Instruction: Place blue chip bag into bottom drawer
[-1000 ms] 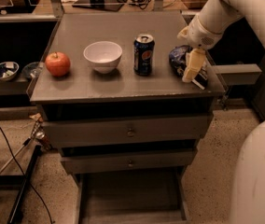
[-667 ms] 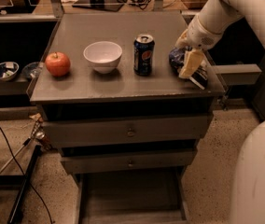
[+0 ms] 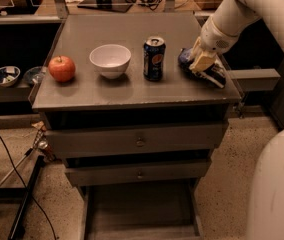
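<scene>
End effector at bag, right side of surface; grip cannot be told. Secure a firm hold before lifting toward bottom drawer.

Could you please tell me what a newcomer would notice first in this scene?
The white arm's tool is down on the blue chip bag at the right edge of the grey cabinet top. To its left stand a Pepsi can, a white bowl and a red apple in a row. Below, the bottom drawer is pulled open near the floor.
</scene>
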Tool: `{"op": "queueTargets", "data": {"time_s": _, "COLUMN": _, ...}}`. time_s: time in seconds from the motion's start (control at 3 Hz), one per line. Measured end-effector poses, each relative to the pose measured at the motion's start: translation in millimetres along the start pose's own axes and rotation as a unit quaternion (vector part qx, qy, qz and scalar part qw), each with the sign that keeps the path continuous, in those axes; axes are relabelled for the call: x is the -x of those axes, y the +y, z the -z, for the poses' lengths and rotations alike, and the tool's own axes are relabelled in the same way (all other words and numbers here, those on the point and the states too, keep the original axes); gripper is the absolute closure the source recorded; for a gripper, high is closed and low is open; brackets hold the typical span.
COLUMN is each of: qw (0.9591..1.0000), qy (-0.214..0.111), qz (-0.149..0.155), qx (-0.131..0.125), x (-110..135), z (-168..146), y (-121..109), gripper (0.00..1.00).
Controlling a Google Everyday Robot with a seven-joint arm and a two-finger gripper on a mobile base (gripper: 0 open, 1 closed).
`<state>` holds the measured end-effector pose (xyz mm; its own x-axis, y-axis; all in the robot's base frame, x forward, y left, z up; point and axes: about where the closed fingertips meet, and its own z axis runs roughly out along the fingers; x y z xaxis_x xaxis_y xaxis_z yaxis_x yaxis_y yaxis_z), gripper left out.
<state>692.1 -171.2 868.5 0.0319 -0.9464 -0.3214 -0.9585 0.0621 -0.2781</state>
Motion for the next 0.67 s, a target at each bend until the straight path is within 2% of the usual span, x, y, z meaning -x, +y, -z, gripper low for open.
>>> {"op": "queueTargets", "data": {"time_s": 0.33, "qw": 1.0000, "qy": 0.000, "qz": 0.000, "qx": 0.000, "x": 0.0, "z": 0.0, "y": 0.0, "gripper": 1.00}}
{"op": "queueTargets", "data": {"time_s": 0.67, "qw": 1.0000, "qy": 0.000, "qz": 0.000, "qx": 0.000, "x": 0.0, "z": 0.0, "y": 0.0, "gripper": 1.00}}
